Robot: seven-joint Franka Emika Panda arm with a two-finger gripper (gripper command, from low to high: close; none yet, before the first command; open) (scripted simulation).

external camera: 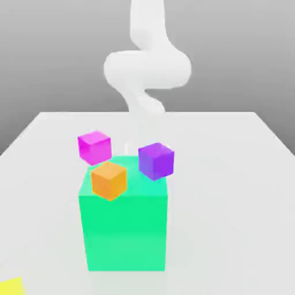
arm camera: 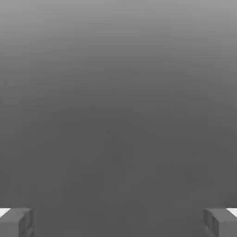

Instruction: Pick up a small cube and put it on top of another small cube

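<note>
A small yellow cube (external camera: 11,286) lies at the near corner on the exterior view's left, partly cut off by the picture's edge. The white arm (external camera: 147,69) rises at the far side of the table, well away from that cube. In the hand view my gripper (arm camera: 118,223) is open, its two grey fingertips (arm camera: 16,222) standing wide apart with nothing between them, against a plain grey background.
A big green block (external camera: 125,230) stands in the middle of the white table (external camera: 230,173). An orange cube (external camera: 109,180) sits at its top edge. A magenta cube (external camera: 94,147) and a purple cube (external camera: 155,161) show just behind it.
</note>
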